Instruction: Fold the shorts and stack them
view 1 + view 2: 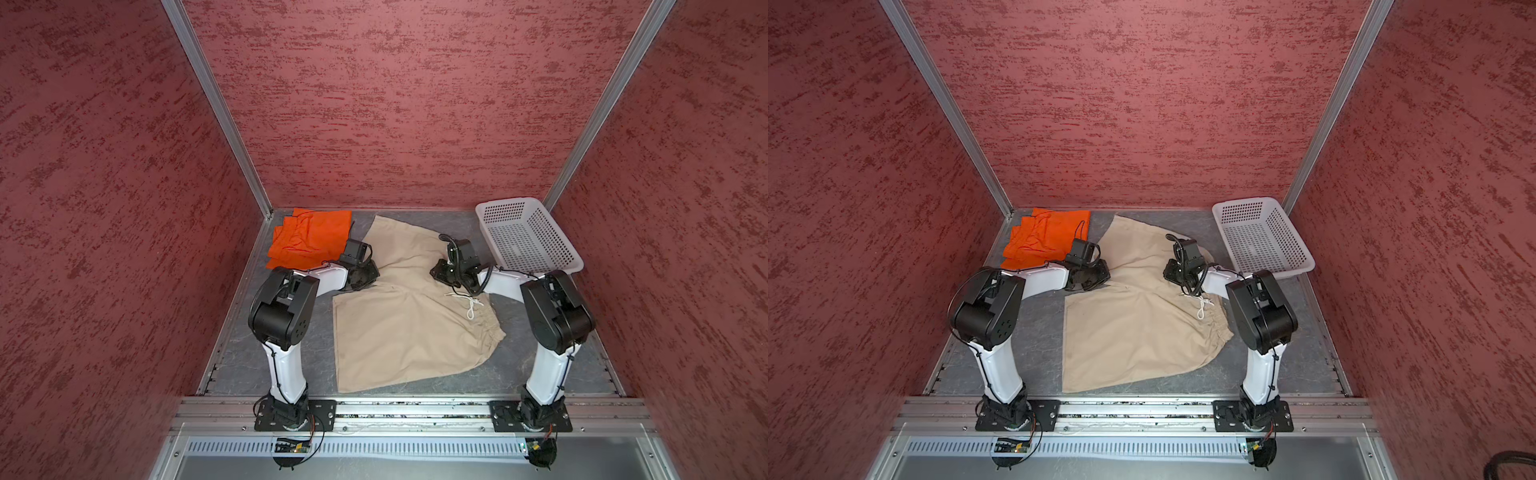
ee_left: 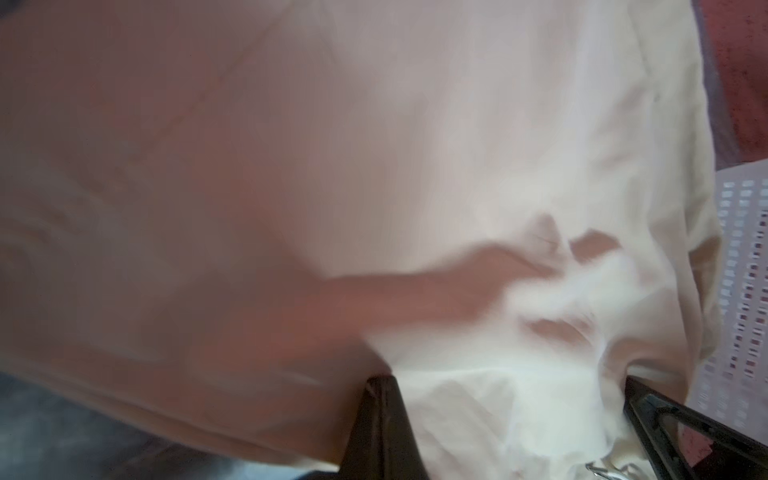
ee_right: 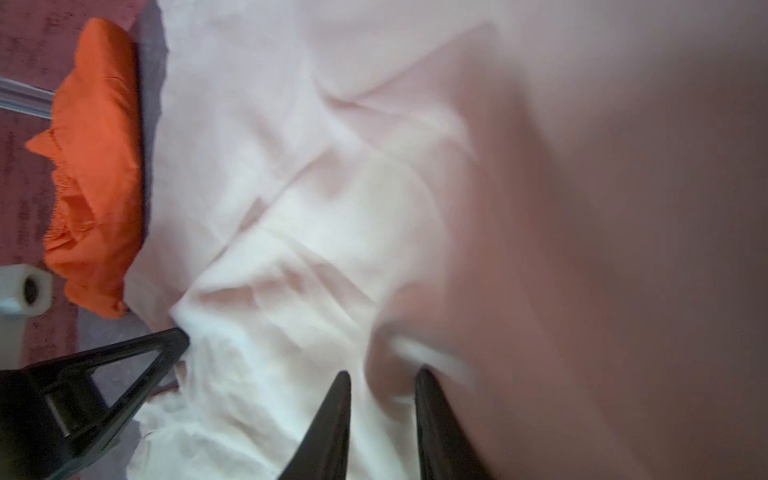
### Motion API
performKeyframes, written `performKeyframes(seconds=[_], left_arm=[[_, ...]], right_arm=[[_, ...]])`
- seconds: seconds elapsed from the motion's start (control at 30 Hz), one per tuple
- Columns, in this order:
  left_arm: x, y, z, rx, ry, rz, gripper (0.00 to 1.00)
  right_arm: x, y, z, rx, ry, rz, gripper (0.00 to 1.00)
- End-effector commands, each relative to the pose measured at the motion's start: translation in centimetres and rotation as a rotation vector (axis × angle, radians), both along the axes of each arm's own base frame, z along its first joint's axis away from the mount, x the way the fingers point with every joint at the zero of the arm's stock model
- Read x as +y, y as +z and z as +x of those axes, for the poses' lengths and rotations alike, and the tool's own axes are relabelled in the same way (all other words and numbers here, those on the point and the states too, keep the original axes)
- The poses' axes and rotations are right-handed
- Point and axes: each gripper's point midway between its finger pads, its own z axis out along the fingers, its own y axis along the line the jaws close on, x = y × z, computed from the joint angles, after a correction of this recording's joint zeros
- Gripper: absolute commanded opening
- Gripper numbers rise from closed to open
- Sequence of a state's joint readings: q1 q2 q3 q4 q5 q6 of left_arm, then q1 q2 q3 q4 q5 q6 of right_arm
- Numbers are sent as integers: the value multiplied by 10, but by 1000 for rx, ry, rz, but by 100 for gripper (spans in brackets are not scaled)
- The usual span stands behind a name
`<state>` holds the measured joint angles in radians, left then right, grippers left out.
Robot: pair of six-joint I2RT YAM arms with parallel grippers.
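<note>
The beige shorts lie spread out mid-table, waistband and white drawstring toward the right. The orange shorts lie folded at the back left, also in the right wrist view. My left gripper is low at the beige cloth's left edge, jaws pressed together on a pinch of it. My right gripper is down on the beige cloth opposite, jaws apart with a raised fold between them.
A white perforated basket stands at the back right corner, its wall showing in the left wrist view. Red textured walls enclose the grey table on three sides. Both arm bases sit on the front rail.
</note>
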<state>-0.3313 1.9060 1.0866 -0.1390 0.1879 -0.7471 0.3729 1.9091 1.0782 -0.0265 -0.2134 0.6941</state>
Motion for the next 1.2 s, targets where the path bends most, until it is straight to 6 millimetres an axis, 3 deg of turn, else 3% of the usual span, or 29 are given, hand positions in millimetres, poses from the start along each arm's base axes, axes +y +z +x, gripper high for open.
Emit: performKeyframes(seconds=[0.0, 0.27, 0.43, 0.57, 0.7, 0.8, 0.93, 1.03, 1.17], left_arm=[[17, -2, 16, -21, 45, 25, 0], [45, -27, 38, 10, 61, 68, 0], [52, -30, 69, -7, 51, 64, 0], [55, 3, 94, -74, 46, 46, 0], [50, 64, 99, -169, 24, 11, 5], [43, 109, 84, -229, 4, -42, 13], [32, 145, 42, -273, -24, -70, 21], [24, 150, 7, -264, -37, -83, 28], [22, 124, -46, -179, -28, -85, 30]], right_arm=[[-13, -9, 12, 2, -65, -24, 28], [-54, -35, 17, 50, -233, -72, 28], [-35, -31, 38, 33, -227, 3, 28], [-20, 7, 51, -52, -191, 52, 37], [-21, 81, 54, -196, -143, 58, 41], [-32, 130, 38, -275, -121, 90, 42], [-65, 154, -4, -281, -135, 114, 43], [-92, 152, -44, -255, -173, 104, 44], [-128, 131, -101, -184, -255, 87, 48]])
